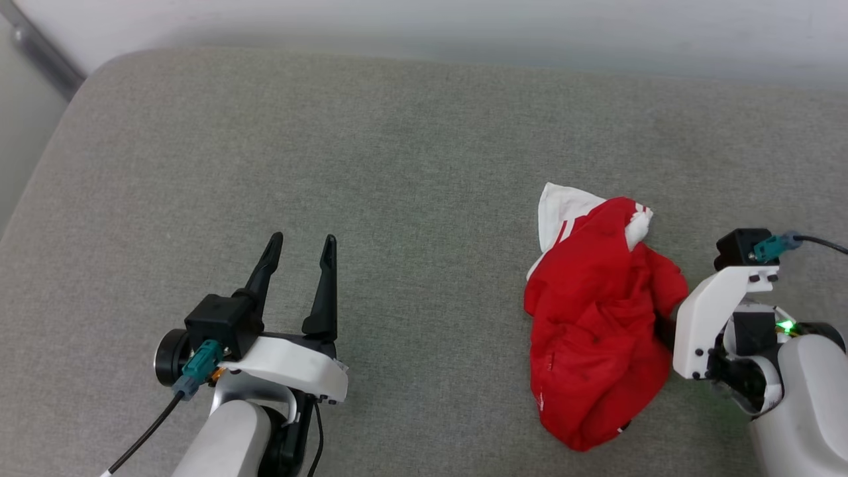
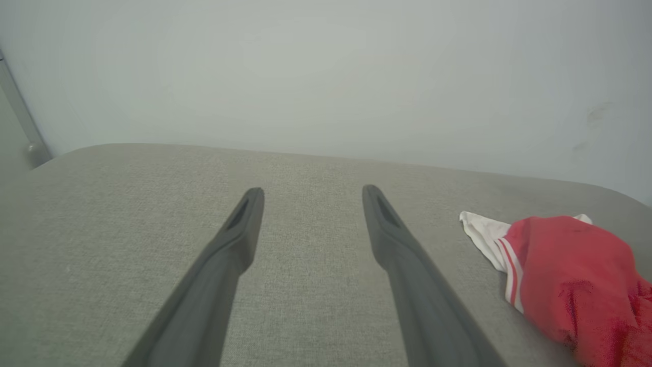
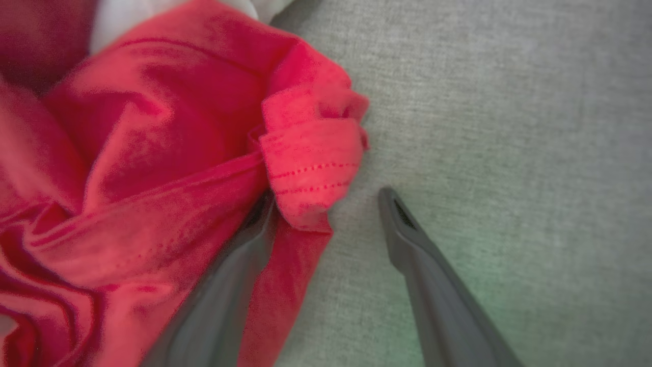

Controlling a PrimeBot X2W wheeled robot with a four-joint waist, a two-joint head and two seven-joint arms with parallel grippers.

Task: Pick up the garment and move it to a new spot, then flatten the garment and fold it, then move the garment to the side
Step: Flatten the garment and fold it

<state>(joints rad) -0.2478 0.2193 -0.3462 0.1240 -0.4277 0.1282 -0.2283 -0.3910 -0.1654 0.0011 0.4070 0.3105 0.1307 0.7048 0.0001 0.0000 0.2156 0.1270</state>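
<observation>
grey fabric surface | garment crumpled in a heap right of centre, white sleeve at far end | left claw spread wide, well apart from garment | right claw spread wide, one finger against red hem fold

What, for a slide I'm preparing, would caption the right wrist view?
Open right gripper at the edge of the crumpled red garment, hemmed fold between its fingers, on a grey cushion.

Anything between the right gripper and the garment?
Nothing visible. The open right gripper is at the garment edge: one fingertip hidden under a red hem fold, the other over bare grey cushion.
</observation>
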